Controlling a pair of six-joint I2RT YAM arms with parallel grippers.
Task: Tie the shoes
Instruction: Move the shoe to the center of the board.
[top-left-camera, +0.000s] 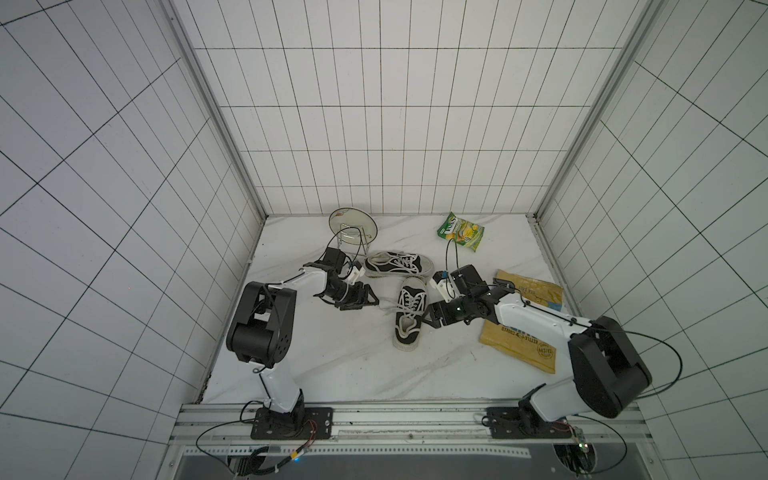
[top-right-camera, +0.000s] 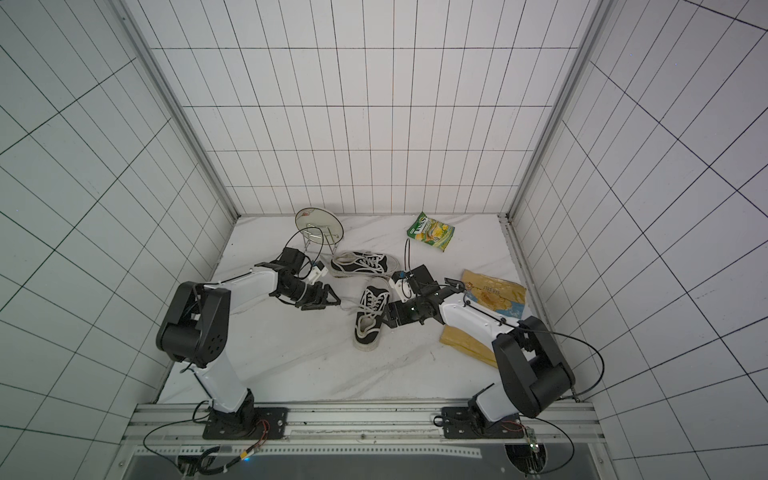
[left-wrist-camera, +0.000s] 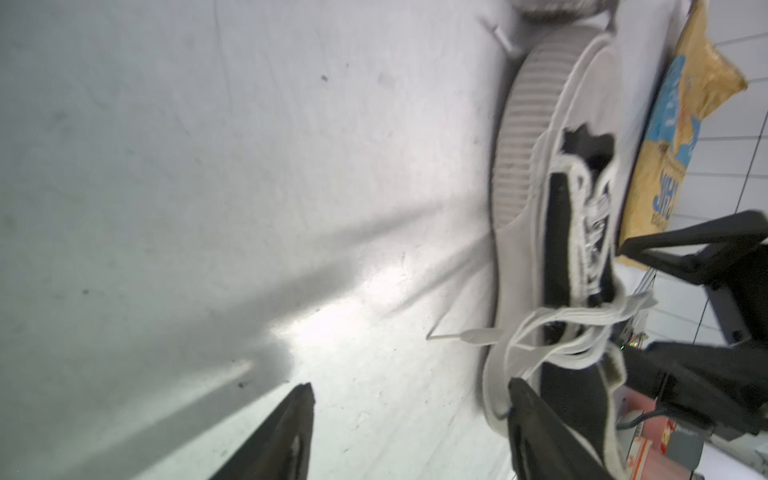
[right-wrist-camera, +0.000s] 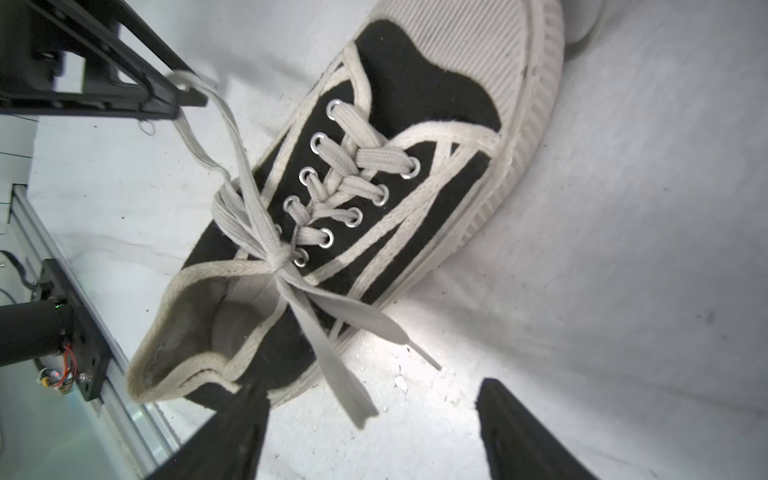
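Note:
Both top views show the shoes, black with white soles and laces. One shoe (top-left-camera: 397, 264) (top-right-camera: 361, 264) stands crosswise at the back. The other (top-left-camera: 409, 313) (top-right-camera: 370, 316) stands between my arms, toe pointing away. Its white lace (right-wrist-camera: 278, 259) is knotted at the top eyelets, and one loop (right-wrist-camera: 195, 124) reaches up to a finger of my left gripper. My left gripper (top-left-camera: 372, 299) (left-wrist-camera: 411, 384) is open just left of this shoe, nothing between its jaws. My right gripper (top-left-camera: 428, 318) (right-wrist-camera: 374, 388) is open at its right side, and a loose lace end (right-wrist-camera: 353, 399) hangs between its fingers.
A plate on a wire stand (top-left-camera: 353, 226) is at the back left. A green snack bag (top-left-camera: 461, 232) lies at the back right. A yellow chip bag (top-left-camera: 523, 320) lies under my right arm. Tiled walls close three sides, and a metal rail (top-left-camera: 411, 419) runs along the front.

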